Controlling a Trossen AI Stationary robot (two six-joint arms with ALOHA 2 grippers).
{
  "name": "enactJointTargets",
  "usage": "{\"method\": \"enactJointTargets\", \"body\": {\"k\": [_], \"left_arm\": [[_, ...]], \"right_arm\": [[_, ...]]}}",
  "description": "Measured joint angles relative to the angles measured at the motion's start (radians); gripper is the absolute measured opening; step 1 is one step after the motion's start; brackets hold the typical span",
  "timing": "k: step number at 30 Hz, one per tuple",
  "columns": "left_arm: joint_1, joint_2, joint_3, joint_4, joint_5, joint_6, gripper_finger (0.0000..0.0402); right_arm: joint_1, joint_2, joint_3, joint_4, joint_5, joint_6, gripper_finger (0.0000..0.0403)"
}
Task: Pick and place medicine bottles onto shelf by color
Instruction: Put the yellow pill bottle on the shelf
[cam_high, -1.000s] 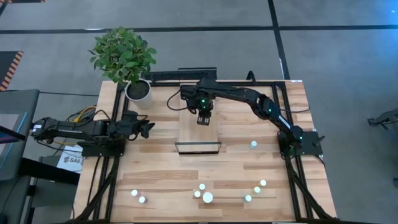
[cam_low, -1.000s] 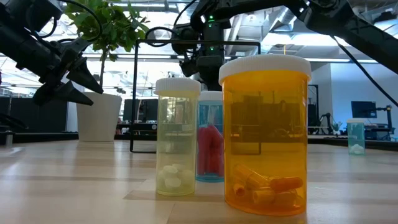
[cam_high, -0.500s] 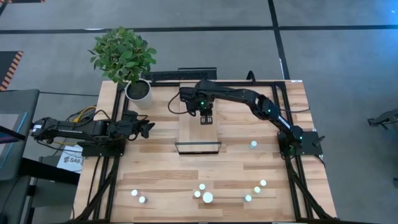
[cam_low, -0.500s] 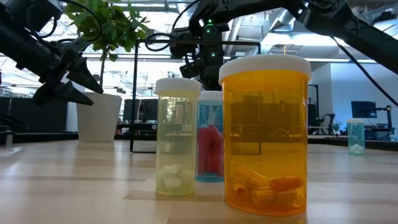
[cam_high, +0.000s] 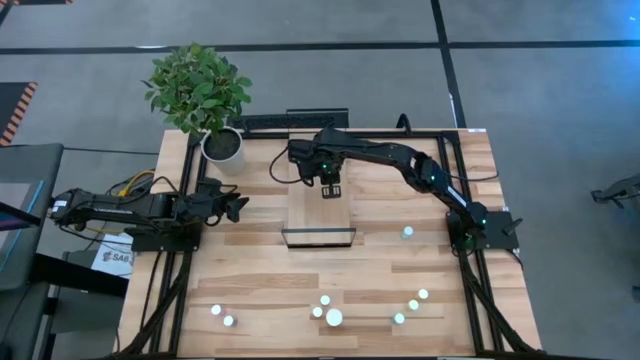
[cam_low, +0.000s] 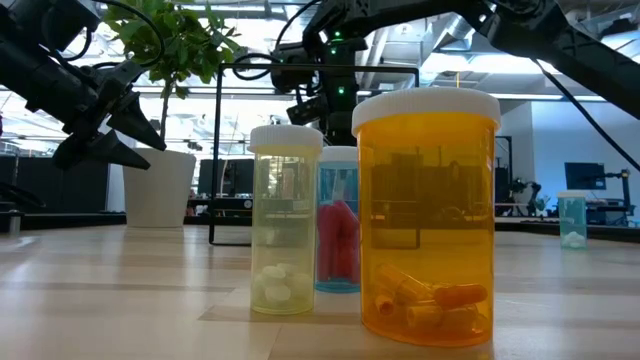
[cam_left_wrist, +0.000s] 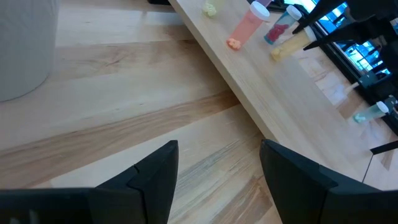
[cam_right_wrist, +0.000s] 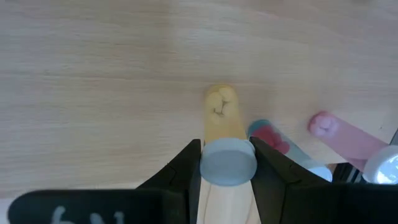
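My right gripper (cam_high: 332, 188) is over the light-wood shelf (cam_high: 305, 205) and is shut on a yellow bottle (cam_right_wrist: 221, 118) with a white cap. Beside it on the shelf stand a teal bottle (cam_right_wrist: 272, 140) with red contents and a pink bottle (cam_right_wrist: 343, 137). My left gripper (cam_left_wrist: 217, 180) is open and empty above the table's left side (cam_high: 237, 205). Several bottles stand near the table's front edge, among them a big orange one (cam_low: 428, 215), a yellow one (cam_low: 285, 220) and a teal one (cam_low: 338, 222). One teal bottle (cam_high: 407, 232) stands alone on the right. My right gripper pinches the yellow bottle by the sides of its white cap (cam_right_wrist: 227, 165), one finger (cam_right_wrist: 186, 171) on each side. The fingers come from above, pointing down. The bottle is upright below them; its lower end (cam_left_wrist: 278, 54) is at the shelf's surface, and I cannot tell whether it rests there.
A potted plant in a white pot (cam_high: 222, 145) stands at the far left corner. The shelf's dark metal frame (cam_high: 318, 238) is at its near end. Bare tabletop (cam_high: 250, 270) lies between the shelf and the front row of bottles.
My right gripper has shifted a little toward the table's far right over the shelf, still shut on the yellow bottle, and has then held still.
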Motion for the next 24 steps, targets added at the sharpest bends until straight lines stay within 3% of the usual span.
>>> {"method": "enactJointTargets", "body": {"k": [24], "left_arm": [[0.000,0.000,0.000,0.000,0.000,0.000,0.0212]], "right_arm": [[0.000,0.000,0.000,0.019,-0.054,0.002,0.0124]]}}
